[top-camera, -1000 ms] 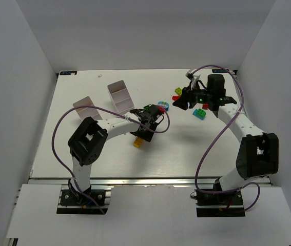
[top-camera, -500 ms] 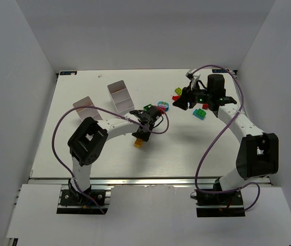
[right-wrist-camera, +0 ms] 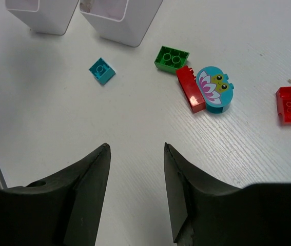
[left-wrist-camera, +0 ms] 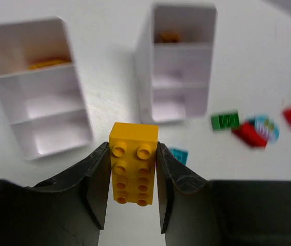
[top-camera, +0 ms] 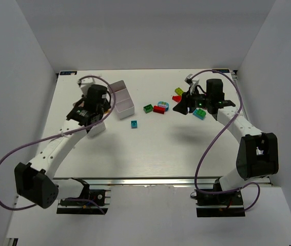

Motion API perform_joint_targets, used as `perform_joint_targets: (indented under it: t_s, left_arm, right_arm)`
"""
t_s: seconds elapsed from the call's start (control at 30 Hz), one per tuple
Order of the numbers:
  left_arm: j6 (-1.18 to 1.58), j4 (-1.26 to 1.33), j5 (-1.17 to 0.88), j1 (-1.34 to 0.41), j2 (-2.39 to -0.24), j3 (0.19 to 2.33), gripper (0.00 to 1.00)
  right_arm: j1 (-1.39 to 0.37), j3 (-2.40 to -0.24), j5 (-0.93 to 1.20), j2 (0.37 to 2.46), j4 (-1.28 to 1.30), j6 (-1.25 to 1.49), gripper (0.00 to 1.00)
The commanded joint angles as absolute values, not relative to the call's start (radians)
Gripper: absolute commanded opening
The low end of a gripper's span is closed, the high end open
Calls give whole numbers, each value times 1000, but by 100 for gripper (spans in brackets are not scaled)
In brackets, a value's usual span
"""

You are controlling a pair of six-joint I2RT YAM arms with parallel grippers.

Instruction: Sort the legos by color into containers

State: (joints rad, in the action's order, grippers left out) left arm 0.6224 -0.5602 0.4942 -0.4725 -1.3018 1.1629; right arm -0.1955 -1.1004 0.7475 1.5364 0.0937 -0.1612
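Left gripper (left-wrist-camera: 133, 179): closed on a yellow studded plastic brick (left-wrist-camera: 133, 166). Pads sit on its two long flat sides, studs face the wrist camera, and the far end stands past the fingertips. It is held over the table's far-left part, close by two white rectangular plastic bins.
- Left bin (left-wrist-camera: 12, 110): yellow piece (left-wrist-camera: 47, 63) in its far compartment.
- Right bin (left-wrist-camera: 144, 77): orange-brown piece (left-wrist-camera: 169, 37) at its far end.

Right gripper (right-wrist-camera: 136, 169): jaws partly apart, nothing between them, hovering toward the table's far-right part. Loose below it, toward the far edge:
- green brick (right-wrist-camera: 172, 58)
- red brick (right-wrist-camera: 190, 88)
- small teal brick (right-wrist-camera: 102, 70)
- round teal picture piece (right-wrist-camera: 215, 89)

Judgement: the brick is hard, light and rigid. Its smooth sides could slip or pivot if pinched off-centre, so the flat long sides, mid-length, are the right hold. Likely home is the compartment already holding yellow.
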Motion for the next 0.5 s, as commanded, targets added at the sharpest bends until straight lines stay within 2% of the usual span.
perform_joint_targets:
  t_s: [0.0, 0.3, 0.47]
  left_arm:
    - [765, -599, 676, -396, -1270, 1149, 0]
    - [796, -560, 960, -190, -1396, 1241, 0]
    - [692, -337, 971, -147, -1431, 1209, 0]
  right_arm:
    - [-192, -1091, 765, 1502, 46, -175, 51]
    - [-218, -1081, 778, 1503, 32, -198, 51]
    - [-224, -1078, 776, 1508, 25, -204, 51]
